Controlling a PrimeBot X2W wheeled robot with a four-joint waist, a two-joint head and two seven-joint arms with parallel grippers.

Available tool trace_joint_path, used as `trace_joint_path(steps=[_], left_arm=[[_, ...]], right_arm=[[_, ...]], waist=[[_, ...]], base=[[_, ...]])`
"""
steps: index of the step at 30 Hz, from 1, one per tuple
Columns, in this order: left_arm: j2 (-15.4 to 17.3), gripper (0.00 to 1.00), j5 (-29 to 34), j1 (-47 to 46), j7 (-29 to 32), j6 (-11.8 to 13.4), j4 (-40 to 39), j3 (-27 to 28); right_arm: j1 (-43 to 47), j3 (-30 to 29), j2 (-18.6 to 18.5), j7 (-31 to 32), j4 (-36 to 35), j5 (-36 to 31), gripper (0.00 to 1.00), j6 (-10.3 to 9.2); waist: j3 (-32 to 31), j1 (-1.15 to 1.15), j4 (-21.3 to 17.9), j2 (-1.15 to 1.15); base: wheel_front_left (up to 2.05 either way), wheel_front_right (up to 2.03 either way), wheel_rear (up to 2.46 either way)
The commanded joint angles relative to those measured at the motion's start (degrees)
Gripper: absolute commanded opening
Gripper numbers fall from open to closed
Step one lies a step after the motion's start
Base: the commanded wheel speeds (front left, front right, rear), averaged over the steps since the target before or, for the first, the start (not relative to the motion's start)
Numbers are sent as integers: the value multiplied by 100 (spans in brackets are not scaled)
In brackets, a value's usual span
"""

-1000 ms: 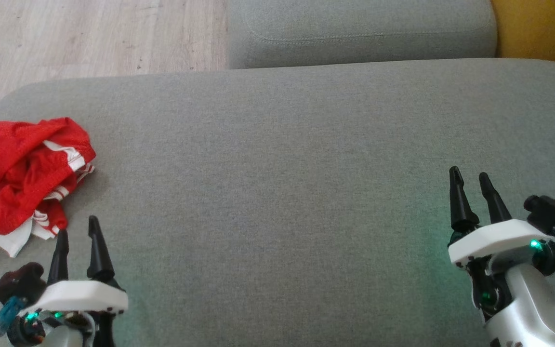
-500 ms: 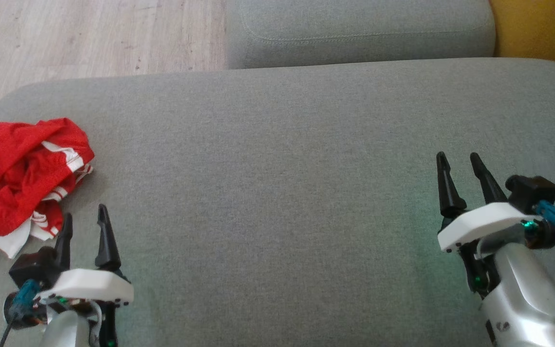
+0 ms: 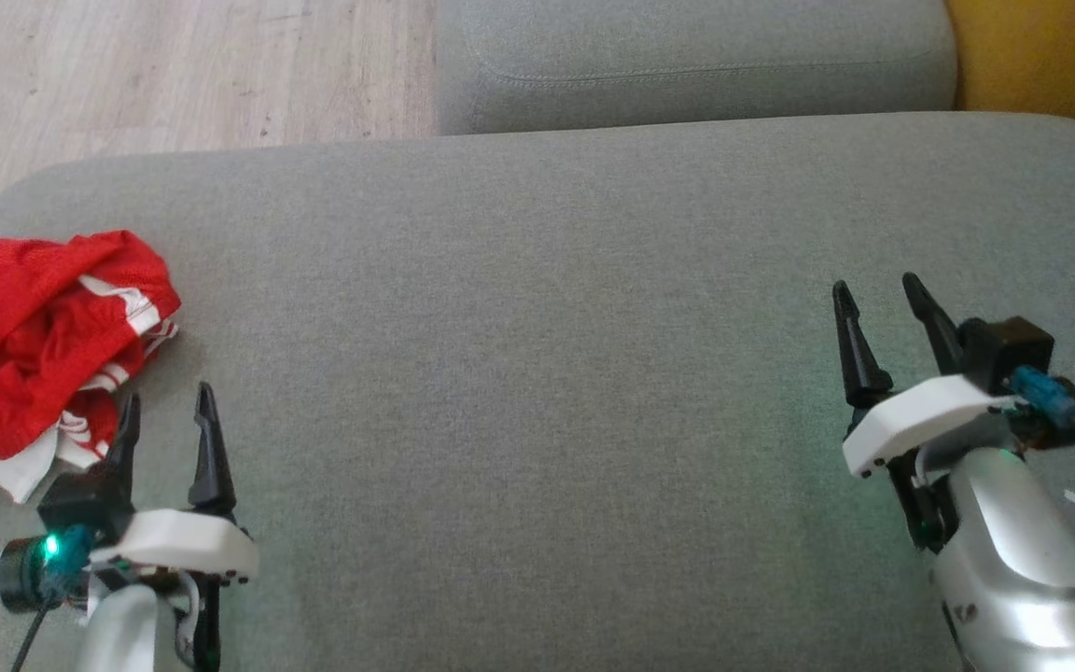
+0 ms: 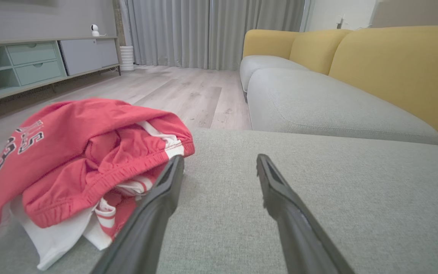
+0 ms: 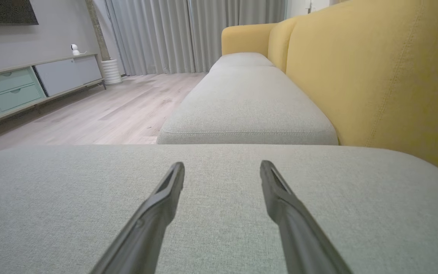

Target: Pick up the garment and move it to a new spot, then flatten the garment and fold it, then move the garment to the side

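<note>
Nearest to you, the left gripper [image 3: 169,392] is at the lower left of the head view. Its two dark fingers are spread apart and nothing is between them. The right gripper [image 3: 874,281] is at the lower right, also spread wide and empty, above bare fabric and well apart from the cloth.

Just ahead of your left gripper and slightly to its left lies the garment [image 3: 34,327], a red piece with white trim, crumpled in a heap at the left edge of the wide grey cushion [image 3: 537,327]. In the left wrist view the left finger [image 4: 154,205] overlaps the heap's near edge, but you cannot tell whether it touches. That view also shows dark lettering on the red cloth.

Beyond the wide cushion is a second grey seat cushion [image 3: 687,56], with the pale wood floor [image 3: 174,75] to its left and the yellow backrest [image 3: 1041,56] to its right. Farthest off, the wrist views show a low cabinet [image 4: 32,64] and grey curtains [image 4: 211,30].
</note>
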Motion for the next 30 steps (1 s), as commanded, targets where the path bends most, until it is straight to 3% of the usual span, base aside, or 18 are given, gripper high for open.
trace_joint_path(steps=[1,16,30], left_arm=[[93,100,207,-346,-117,-17,-119,204],[-144,100,200,-125,-169,-31,-53,447],[-180,100,72,-73,-169,-39,61,332]], right_arm=[[-325,114,-73,-129,-107,-210,100,-3],[-71,-142,87,-181,43,-268,100,-3],[-16,-2,45,-181,199,-145,100,-3]], waist=[[-3,0,-15,0],[-56,0,-58,0],[-83,0,60,0]], base=[[0,0,0],[0,0,0],[0,0,0]])
